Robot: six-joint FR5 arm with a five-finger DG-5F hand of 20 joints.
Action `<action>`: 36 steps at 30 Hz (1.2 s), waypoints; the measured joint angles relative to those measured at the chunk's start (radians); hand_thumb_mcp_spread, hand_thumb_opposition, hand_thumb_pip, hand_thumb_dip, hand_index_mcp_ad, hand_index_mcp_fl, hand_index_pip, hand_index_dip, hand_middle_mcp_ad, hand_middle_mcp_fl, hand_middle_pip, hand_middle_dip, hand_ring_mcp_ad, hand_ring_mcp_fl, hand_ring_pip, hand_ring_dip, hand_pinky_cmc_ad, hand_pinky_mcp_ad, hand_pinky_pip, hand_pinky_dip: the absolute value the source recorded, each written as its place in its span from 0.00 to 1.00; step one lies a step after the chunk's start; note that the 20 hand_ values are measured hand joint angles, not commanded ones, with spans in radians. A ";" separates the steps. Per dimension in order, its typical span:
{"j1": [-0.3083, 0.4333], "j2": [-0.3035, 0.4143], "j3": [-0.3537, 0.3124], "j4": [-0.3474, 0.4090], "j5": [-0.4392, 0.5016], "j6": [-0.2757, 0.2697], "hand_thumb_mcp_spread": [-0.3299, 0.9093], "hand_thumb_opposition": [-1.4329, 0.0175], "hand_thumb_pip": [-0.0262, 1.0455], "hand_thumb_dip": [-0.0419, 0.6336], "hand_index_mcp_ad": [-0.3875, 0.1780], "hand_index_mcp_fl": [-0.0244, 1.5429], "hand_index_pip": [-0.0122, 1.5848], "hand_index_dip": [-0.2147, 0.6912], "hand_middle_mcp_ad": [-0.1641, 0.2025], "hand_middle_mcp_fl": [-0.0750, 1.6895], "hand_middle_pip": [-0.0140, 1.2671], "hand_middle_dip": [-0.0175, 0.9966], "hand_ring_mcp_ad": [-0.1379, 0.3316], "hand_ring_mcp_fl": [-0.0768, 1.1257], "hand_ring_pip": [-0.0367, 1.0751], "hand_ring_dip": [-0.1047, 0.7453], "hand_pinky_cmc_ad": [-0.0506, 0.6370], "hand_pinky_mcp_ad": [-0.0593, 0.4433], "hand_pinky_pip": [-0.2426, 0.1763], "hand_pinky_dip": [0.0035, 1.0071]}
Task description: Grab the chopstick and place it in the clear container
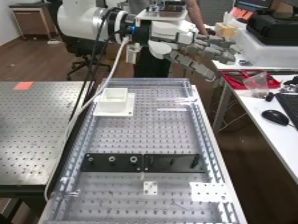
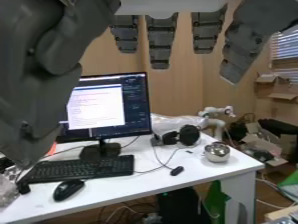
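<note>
At the top of the high view the hand (image 1: 199, 50) is held up beyond the bench's far end, its fingers straight and spread, with nothing between them. In the wrist view the hand (image 2: 161, 40) has its fingers hanging straight and apart. A thin pale strip (image 1: 171, 109) lies on the perforated plate near the far right; I cannot tell whether it is the chopstick. A white square open-topped box (image 1: 115, 101) stands on a white base at the far left of the plate. Transparent walls (image 1: 86, 131) edge the plate.
Black blocks with round fittings (image 1: 112, 160) cross the middle of the plate. White perforated pieces (image 1: 209, 192) lie nearer. A pale cable hangs down the left side. To the right, a white desk holds a red tray (image 1: 250, 80), a mouse (image 1: 275, 117) and a keyboard.
</note>
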 joint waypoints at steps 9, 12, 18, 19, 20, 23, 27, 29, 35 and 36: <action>0.003 0.015 -0.013 0.004 0.010 -0.009 0.28 0.40 0.63 0.09 0.55 0.02 0.04 0.20 0.60 0.07 0.10 0.19 0.78 0.01 0.08 0.18 0.95 0.77 0.25 0.16; 0.004 0.016 -0.014 0.004 0.010 -0.008 0.28 0.40 0.63 0.09 0.55 0.02 0.04 0.20 0.61 0.07 0.10 0.19 0.78 0.00 0.07 0.18 0.95 0.77 0.25 0.16; 0.003 0.012 -0.009 0.000 0.005 -0.007 0.28 0.40 0.63 0.11 0.55 0.02 0.04 0.21 0.60 0.07 0.10 0.19 0.77 0.01 0.08 0.18 0.93 0.77 0.25 0.16; 0.003 0.011 -0.008 0.002 0.007 -0.006 0.28 0.40 0.63 0.11 0.55 0.02 0.04 0.21 0.60 0.07 0.10 0.19 0.78 0.00 0.08 0.18 0.93 0.77 0.25 0.16; 0.003 0.010 -0.007 0.002 0.008 -0.006 0.28 0.40 0.63 0.11 0.55 0.02 0.04 0.21 0.60 0.07 0.10 0.19 0.78 0.01 0.08 0.18 0.93 0.77 0.25 0.16; 0.003 0.007 -0.004 0.000 0.004 -0.004 0.28 0.40 0.63 0.11 0.55 0.02 0.04 0.20 0.60 0.07 0.10 0.19 0.78 0.01 0.08 0.18 0.93 0.77 0.25 0.16; 0.001 0.007 -0.004 0.003 -0.009 -0.006 0.28 0.40 0.63 0.11 0.53 0.02 0.05 0.20 0.59 0.07 0.10 0.19 0.78 0.00 0.08 0.18 0.93 0.77 0.25 0.16; 0.001 0.010 -0.005 0.008 -0.006 -0.015 0.28 0.40 0.63 0.11 0.55 0.02 0.05 0.20 0.60 0.07 0.10 0.19 0.78 0.01 0.07 0.18 0.93 0.77 0.25 0.16; 0.001 0.036 -0.010 -0.002 -0.019 -0.042 0.28 0.40 0.63 0.11 0.55 0.02 0.05 0.20 0.60 0.07 0.10 0.19 0.77 0.00 0.07 0.18 0.93 0.77 0.25 0.16; 0.001 0.040 -0.009 -0.006 -0.020 -0.043 0.28 0.40 0.63 0.11 0.55 0.02 0.05 0.20 0.60 0.07 0.10 0.19 0.78 0.00 0.07 0.18 0.93 0.77 0.25 0.16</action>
